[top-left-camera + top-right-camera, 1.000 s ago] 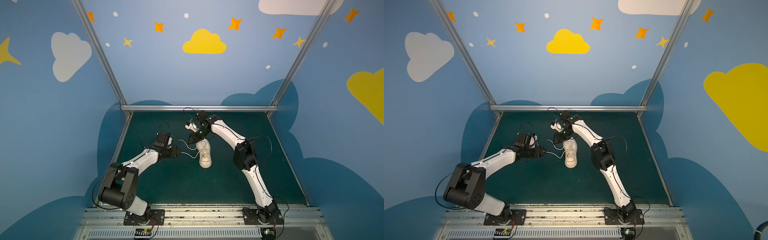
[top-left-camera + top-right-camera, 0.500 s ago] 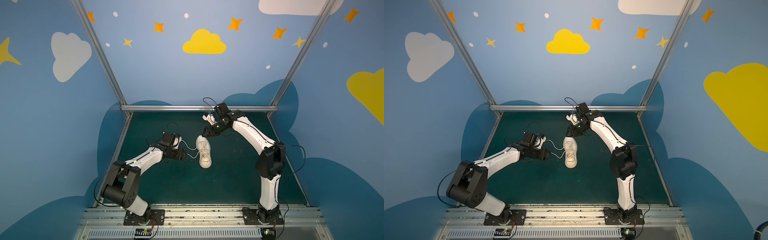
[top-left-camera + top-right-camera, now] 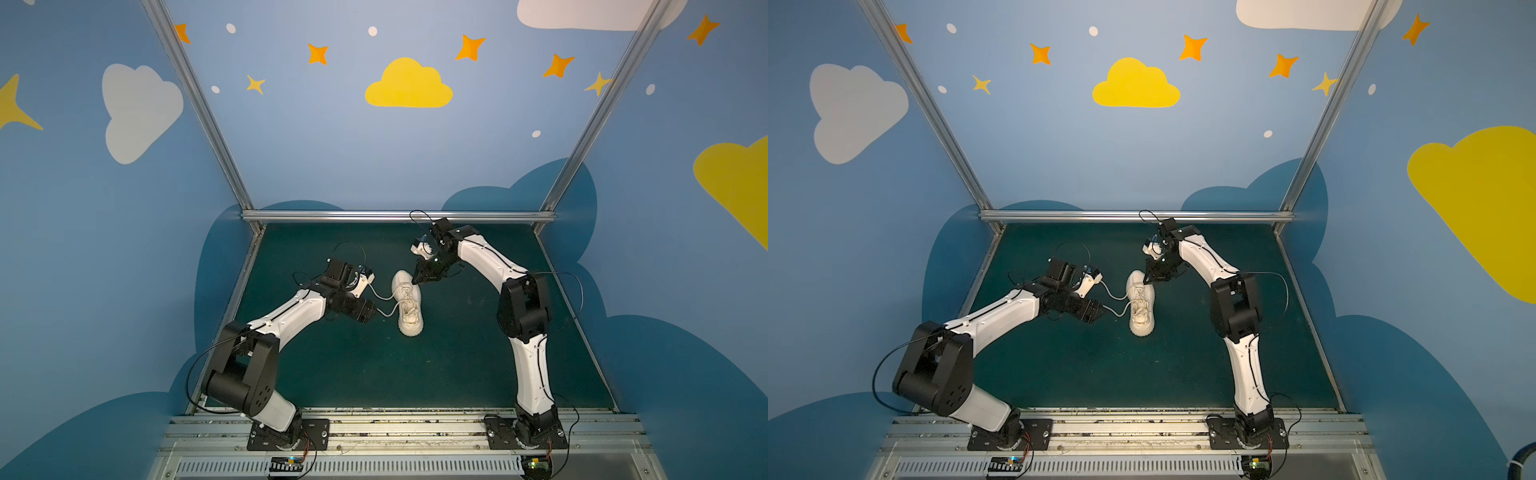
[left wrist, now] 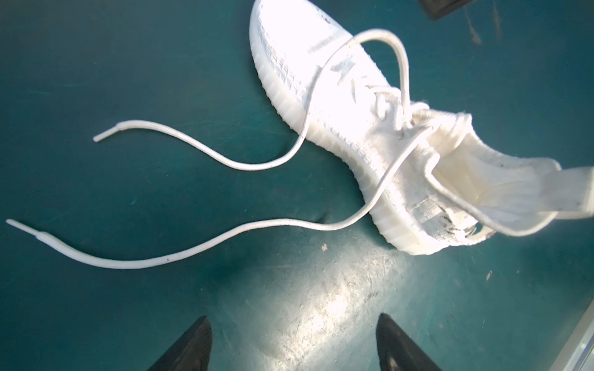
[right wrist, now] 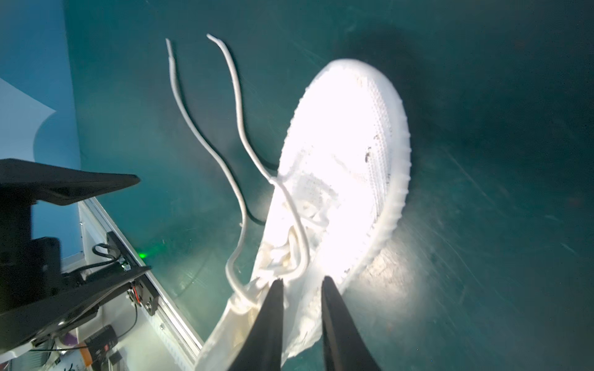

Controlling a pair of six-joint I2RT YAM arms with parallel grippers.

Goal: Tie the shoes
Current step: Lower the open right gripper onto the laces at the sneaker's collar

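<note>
2 grippers: the left gripper [image 4: 292, 318] gapes wide, empty, near cream laces [image 4: 254, 167]; the right gripper [image 5: 302, 279], narrow, is by the off-white knit sneaker [image 3: 409, 307] at its toe end, pinch unclear.

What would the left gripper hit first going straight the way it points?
Probably the loose cream-white lace lying ahead of the left gripper, then the ribbed sole of the off-white knit sneaker; the gripper's height is unclear.

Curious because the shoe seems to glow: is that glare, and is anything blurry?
Right wrist view: the sneaker is blown out white, and the mat beside it streaks with blur. Left wrist view: its toe glares too, and light bounces off the mat. Both top views: evenly lit, sharp.
</note>
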